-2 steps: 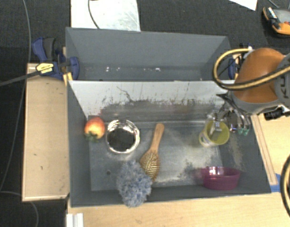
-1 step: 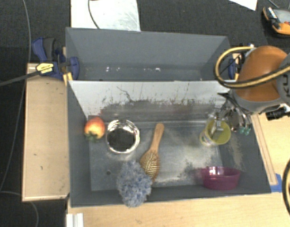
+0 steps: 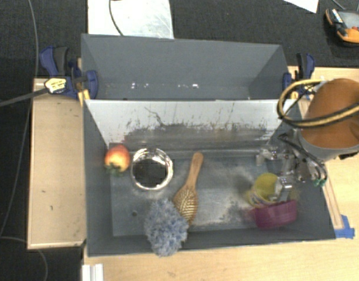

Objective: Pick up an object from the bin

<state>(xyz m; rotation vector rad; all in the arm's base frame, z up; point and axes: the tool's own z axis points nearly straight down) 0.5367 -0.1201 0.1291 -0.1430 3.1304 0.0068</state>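
Descent seems the step in hand: metal gripper [image 3: 283, 179] hangs beside a rounded yellow object [image 3: 263, 186], close to a purple plastic bowl [image 3: 277, 214], at the right of the grey metal bin [image 3: 167, 117]. How open it is, I cannot tell. Next it likely needs centring on the yellow object, then closing.

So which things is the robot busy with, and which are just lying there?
In the job:
gripper, on the right
yellow thing under it
purple bowl close by, maybe

Just lying about:
apple
round shiny metal bowl
wooden hairbrush
fluffy blue-grey duster
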